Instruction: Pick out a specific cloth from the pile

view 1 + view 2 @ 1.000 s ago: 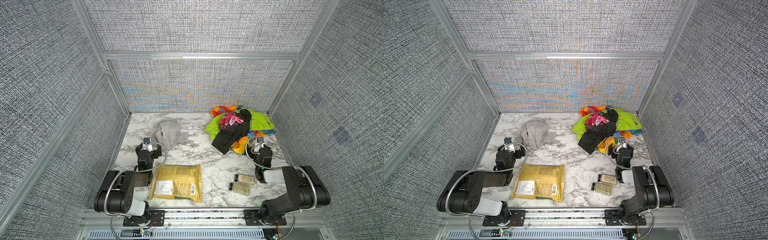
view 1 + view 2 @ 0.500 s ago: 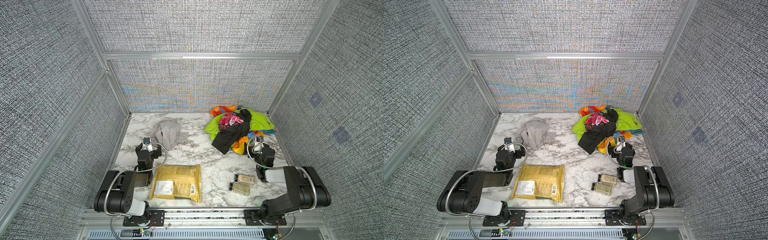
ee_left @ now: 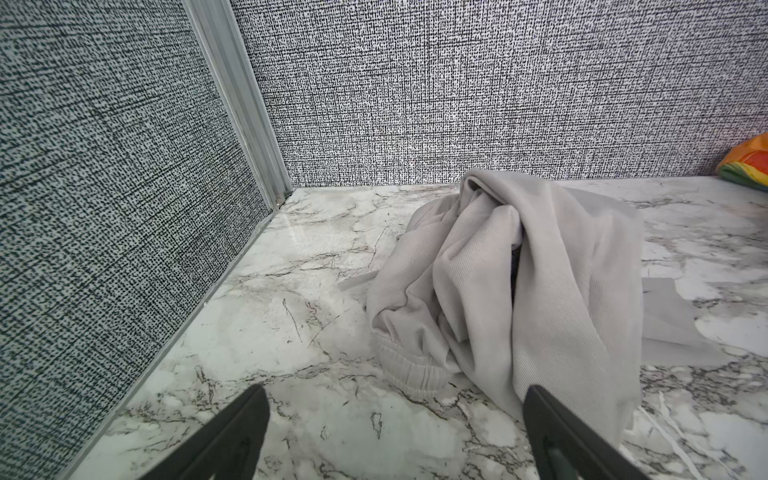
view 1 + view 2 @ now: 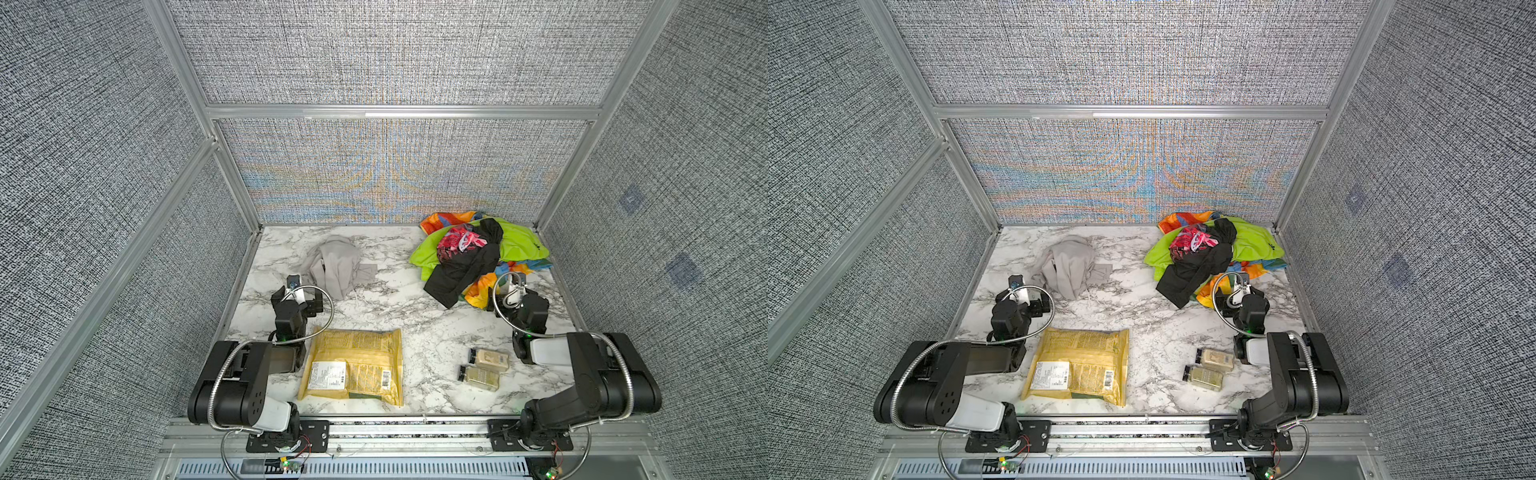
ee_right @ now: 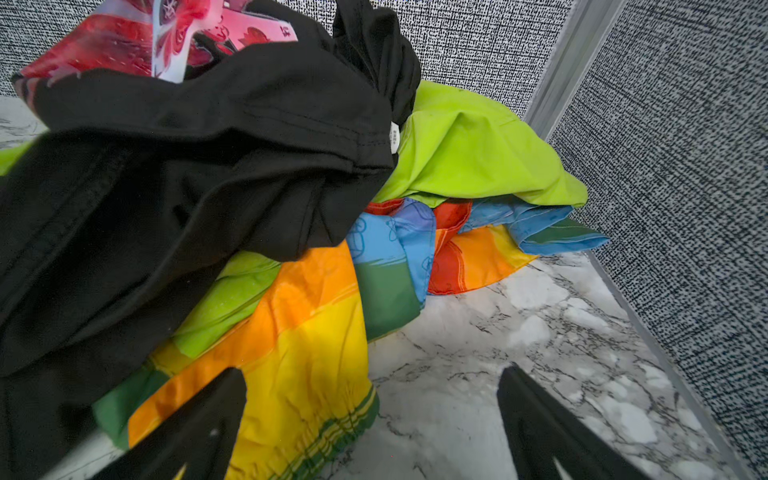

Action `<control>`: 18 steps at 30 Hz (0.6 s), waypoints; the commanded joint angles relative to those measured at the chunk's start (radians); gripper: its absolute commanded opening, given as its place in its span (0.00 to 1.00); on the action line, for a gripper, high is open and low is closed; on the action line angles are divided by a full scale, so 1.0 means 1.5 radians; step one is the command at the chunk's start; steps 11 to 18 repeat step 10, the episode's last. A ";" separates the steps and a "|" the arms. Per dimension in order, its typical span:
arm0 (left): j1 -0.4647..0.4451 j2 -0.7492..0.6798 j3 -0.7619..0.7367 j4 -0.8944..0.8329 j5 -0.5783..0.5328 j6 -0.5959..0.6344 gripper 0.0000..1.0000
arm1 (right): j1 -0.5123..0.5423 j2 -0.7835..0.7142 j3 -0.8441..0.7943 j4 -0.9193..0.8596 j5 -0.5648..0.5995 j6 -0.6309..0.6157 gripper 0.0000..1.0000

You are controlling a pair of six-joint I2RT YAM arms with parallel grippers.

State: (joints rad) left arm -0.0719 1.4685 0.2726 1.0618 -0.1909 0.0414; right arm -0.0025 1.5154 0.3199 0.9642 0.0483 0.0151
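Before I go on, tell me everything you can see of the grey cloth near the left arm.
The grey cloth is plain light grey, a soft, finely ribbed fabric with no print. It lies crumpled in a loose heap on the marble table, toward the back left, well apart from the coloured pile. The left wrist view shows deep folds, a gathered elastic hem and a flat flap spread on the table. The open left hand sits right by it, holding nothing; contact cannot be told.

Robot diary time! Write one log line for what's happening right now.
left gripper: open, empty | right gripper: open, empty | plain light grey cloth: lying apart from colourful clothes pile
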 commanded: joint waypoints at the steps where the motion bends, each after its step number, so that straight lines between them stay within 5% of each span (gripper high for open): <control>1: 0.000 -0.001 0.003 0.014 0.001 -0.003 0.99 | 0.001 0.000 0.003 0.013 0.003 0.007 0.99; 18: 0.000 -0.001 0.003 0.013 0.001 -0.003 0.99 | 0.001 0.000 0.003 0.012 0.003 0.007 0.99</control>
